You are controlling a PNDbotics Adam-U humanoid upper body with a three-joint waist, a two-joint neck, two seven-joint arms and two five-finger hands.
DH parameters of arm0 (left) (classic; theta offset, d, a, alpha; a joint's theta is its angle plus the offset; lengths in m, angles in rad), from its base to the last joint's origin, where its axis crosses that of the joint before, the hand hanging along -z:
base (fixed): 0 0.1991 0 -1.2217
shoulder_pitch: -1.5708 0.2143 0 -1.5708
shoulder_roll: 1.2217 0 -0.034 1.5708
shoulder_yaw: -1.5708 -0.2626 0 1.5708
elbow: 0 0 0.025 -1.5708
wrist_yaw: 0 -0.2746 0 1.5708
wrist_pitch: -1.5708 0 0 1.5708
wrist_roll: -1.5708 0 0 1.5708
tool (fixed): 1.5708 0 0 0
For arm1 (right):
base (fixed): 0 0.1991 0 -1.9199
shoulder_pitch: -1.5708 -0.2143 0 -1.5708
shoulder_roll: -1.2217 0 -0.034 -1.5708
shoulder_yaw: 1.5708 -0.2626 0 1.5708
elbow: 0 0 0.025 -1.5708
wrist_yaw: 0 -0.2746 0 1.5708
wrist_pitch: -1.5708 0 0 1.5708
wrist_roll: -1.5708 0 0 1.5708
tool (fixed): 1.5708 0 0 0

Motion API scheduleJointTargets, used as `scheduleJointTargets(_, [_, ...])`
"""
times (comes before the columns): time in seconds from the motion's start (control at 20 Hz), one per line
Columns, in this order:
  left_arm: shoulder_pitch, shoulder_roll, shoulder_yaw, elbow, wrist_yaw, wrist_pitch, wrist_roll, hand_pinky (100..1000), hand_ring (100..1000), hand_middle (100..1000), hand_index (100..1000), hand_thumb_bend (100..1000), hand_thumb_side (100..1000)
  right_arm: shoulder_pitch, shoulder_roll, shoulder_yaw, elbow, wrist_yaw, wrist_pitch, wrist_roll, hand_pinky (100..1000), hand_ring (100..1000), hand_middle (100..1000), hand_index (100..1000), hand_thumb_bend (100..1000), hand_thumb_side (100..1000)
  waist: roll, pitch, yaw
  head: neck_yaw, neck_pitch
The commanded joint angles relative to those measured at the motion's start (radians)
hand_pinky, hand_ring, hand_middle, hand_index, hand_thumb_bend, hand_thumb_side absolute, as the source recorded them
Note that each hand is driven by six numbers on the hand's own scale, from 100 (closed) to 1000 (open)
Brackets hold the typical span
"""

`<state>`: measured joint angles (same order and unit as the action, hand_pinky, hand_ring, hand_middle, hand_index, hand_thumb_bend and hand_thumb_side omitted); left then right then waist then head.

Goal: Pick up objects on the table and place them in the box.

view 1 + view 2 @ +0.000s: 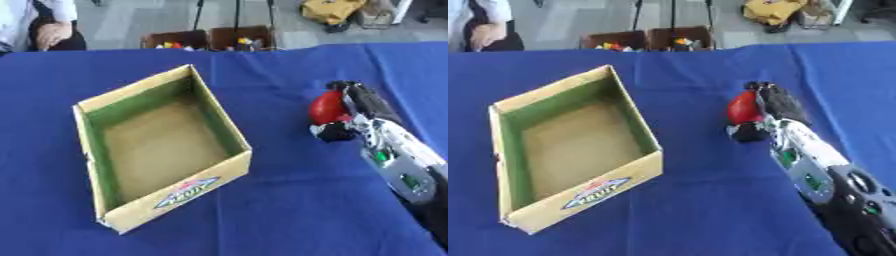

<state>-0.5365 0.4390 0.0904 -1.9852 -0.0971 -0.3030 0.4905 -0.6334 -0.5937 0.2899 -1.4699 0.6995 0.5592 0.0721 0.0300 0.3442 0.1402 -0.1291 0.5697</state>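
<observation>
An open cardboard box (224, 165) with a green-lined inside stands on the blue table, left of centre, and holds nothing that I can see. My right hand (350, 112) reaches in from the lower right and lies to the right of the box. Its fingers and thumb are curled round a red rounded object (326, 108) at table level. The hand covers the object's right side. My left hand shows in neither view.
The blue cloth (289, 210) covers the whole table. Beyond the far edge stand two brown crates (210, 39) with small coloured items, and a person sits at the far left corner.
</observation>
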Motion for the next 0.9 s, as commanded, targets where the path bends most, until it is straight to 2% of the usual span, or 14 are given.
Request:
scheduleJointTargets(0.05, [-0.008,0.013,0.005,-0.015,0.003,0.001,-0.001,708,900,860,908,100,1000,-0.016,-0.017,-0.011,-0.006,-0.018,0.006,-0.015,653,575,718,900,377,165,-0.003,-0.009,0.0,0.002,-0.008])
scheduleJointTargets(0.3, [-0.007,0.013,0.005,-0.015,0.004,0.001,0.0,709,902,861,906,100,1000,-0.017,-0.018,-0.012,-0.01,-0.032,0.011,-0.035,653,546,709,894,379,149,-0.002,-0.009,-0.001,0.002,-0.007])
scheduleJointTargets(0.55, [-0.007,0.014,0.005,-0.015,0.003,0.001,0.0,709,901,861,904,100,1000,-0.02,-0.024,-0.019,-0.025,-0.054,0.015,-0.055,654,539,698,887,335,148,-0.002,-0.01,-0.002,0.004,-0.006])
scheduleJointTargets(0.6, [-0.007,0.014,0.006,-0.015,0.003,0.001,0.0,708,901,861,904,100,1000,-0.021,-0.026,-0.021,-0.032,-0.058,0.015,-0.059,654,538,696,887,357,125,-0.002,-0.011,-0.002,0.004,-0.006])
scheduleJointTargets(0.9, [-0.008,0.017,0.005,-0.015,0.003,0.001,-0.001,709,901,861,902,100,1000,-0.029,-0.047,-0.035,-0.103,-0.075,0.02,-0.081,651,527,686,883,363,100,-0.003,-0.012,-0.005,0.007,-0.007])
